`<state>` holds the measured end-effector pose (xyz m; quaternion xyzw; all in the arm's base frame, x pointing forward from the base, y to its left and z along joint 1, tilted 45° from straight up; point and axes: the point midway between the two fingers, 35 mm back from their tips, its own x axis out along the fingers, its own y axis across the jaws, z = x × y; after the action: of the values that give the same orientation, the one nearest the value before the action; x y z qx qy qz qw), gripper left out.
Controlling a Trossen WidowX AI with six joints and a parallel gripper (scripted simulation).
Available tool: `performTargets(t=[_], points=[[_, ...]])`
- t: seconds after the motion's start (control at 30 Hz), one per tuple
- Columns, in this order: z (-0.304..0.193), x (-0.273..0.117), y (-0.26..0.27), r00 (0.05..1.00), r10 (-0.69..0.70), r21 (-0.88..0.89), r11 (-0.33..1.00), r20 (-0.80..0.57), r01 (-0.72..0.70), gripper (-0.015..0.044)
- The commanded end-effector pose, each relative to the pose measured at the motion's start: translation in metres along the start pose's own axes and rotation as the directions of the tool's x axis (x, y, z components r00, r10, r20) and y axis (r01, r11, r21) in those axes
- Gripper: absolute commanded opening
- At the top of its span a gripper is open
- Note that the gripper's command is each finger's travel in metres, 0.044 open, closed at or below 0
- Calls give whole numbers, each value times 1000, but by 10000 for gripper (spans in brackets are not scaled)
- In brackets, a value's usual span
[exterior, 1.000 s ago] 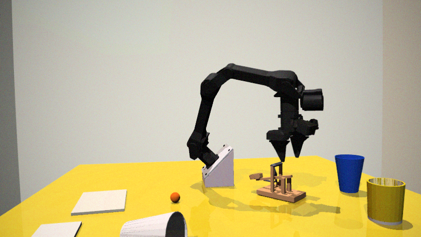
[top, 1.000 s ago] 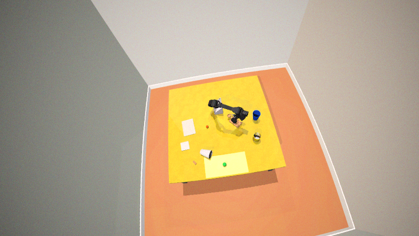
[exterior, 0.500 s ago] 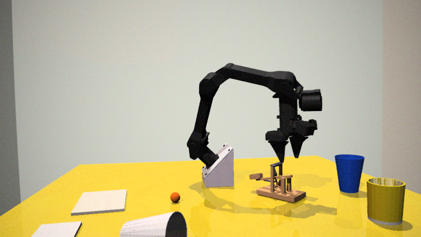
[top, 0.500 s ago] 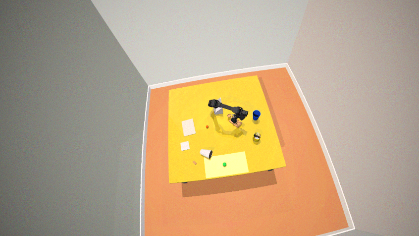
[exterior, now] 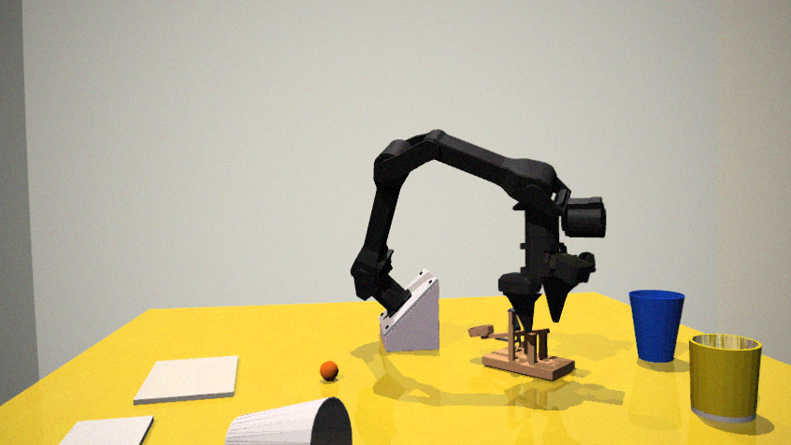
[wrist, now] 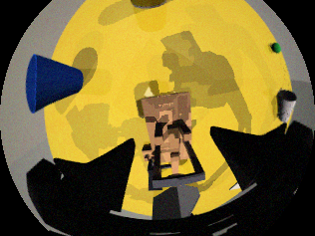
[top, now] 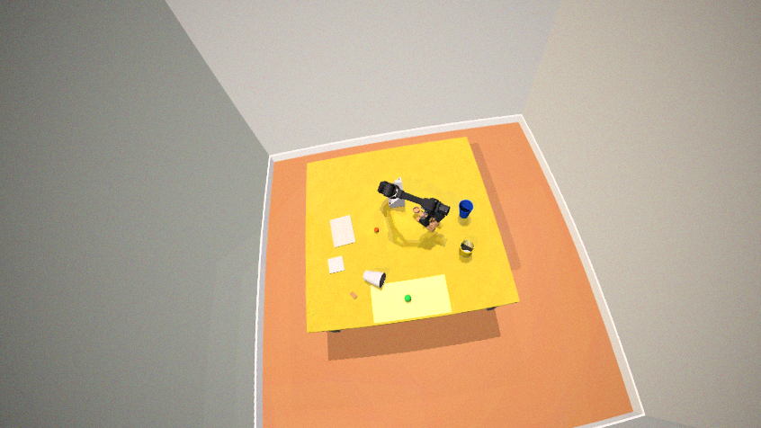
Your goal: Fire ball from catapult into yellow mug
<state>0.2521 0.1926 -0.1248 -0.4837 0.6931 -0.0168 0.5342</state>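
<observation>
The small wooden catapult (top: 432, 227) (exterior: 529, 366) (wrist: 167, 105) stands on the table, its cup end towards the arm's base. Its other end points roughly towards the yellow mug's side; exact aim cannot be told. My gripper (exterior: 540, 325) (wrist: 173, 136) is open and empty, pointing down. Its fingertips are close above and beside the catapult's frame. An orange ball (top: 376, 229) (exterior: 329, 370) rests on the table, left of the catapult. A green ball (top: 407, 298) (wrist: 276, 48) lies on the pale sheet. The yellow mug (top: 466, 247) (exterior: 726, 381) stands upright at the right.
A blue cup (top: 465, 209) (exterior: 656, 326) (wrist: 55, 84) stands behind the mug. A white cup (top: 373, 278) (exterior: 270, 425) (wrist: 286, 105) lies on its side near the pale sheet (top: 382, 311). Two white tiles and a small brown block (top: 353, 295) lie at the left.
</observation>
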Motion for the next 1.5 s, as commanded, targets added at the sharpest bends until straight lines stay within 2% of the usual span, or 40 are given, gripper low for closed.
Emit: performTargets(t=[0.0, 0.83, 1.23, 1.4, 1.47], points=[[0, 8, 0, 1000, -3, -5, 1000, -2, 3, 440], [-1, 46, -1, 1000, -5, -4, 1000, -3, 5, 440], [0, 43, -1, 1000, -1, 1, 1000, -5, 1, 125], [0, 43, -1, 1000, -1, 1, 1000, -5, 1, 92], [0, 32, -1, 1000, -1, 0, 1000, -5, 1, 39]])
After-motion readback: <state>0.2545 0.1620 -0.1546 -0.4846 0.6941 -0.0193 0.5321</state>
